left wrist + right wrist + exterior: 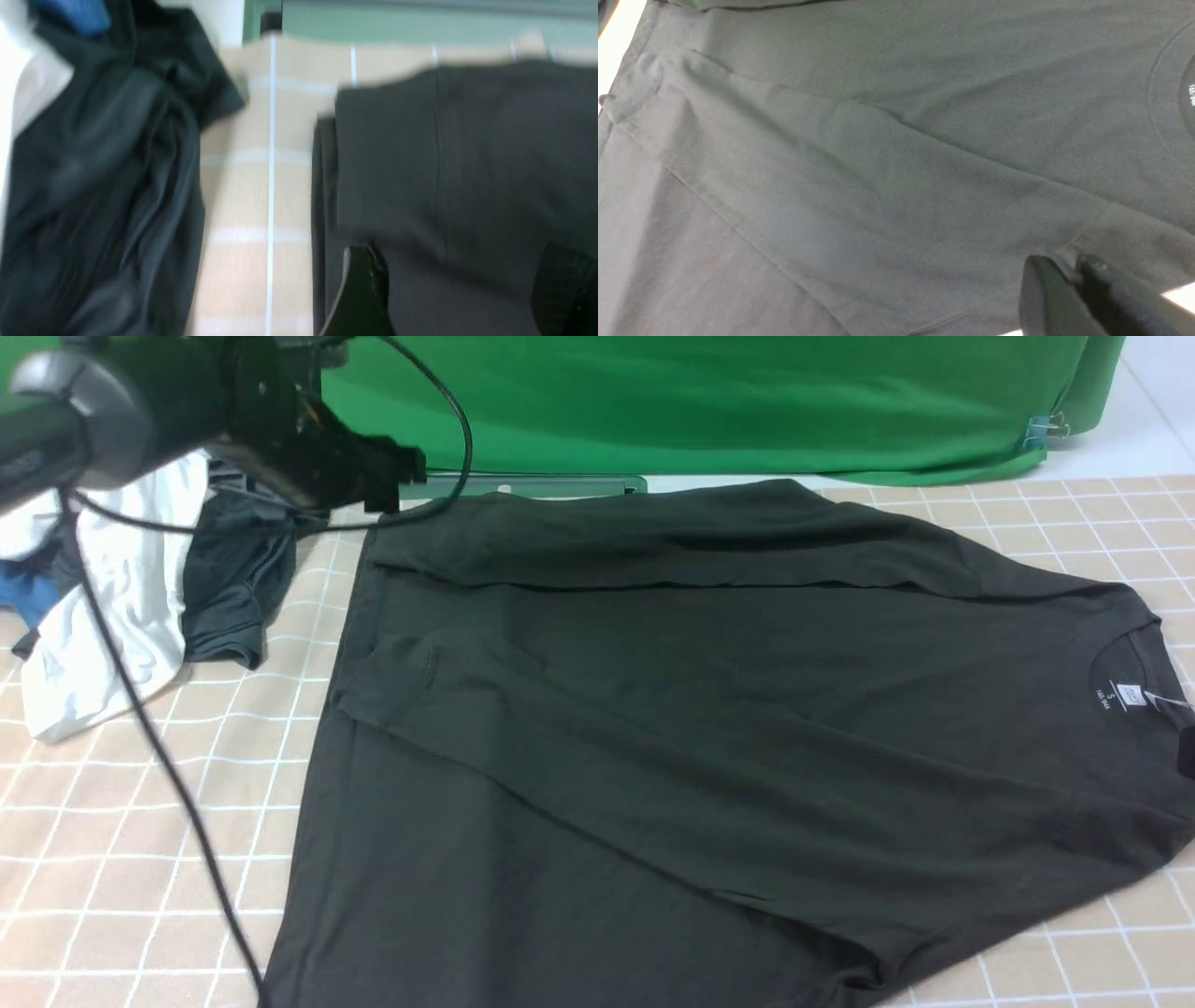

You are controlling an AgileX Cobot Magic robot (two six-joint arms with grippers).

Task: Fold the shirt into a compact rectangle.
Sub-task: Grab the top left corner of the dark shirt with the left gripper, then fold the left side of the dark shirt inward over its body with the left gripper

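Shirt (pixel 709 709) on beige grid tablecloth (pixel 140 859), green backdrop (pixel 709 401), L tool (pixel 460 266) spread, R tool (pixel 1066 270) slightly open.

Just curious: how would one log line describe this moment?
large black T-shirt sides folded in | left claw open over its corner | right claw slightly open at sleeve seam
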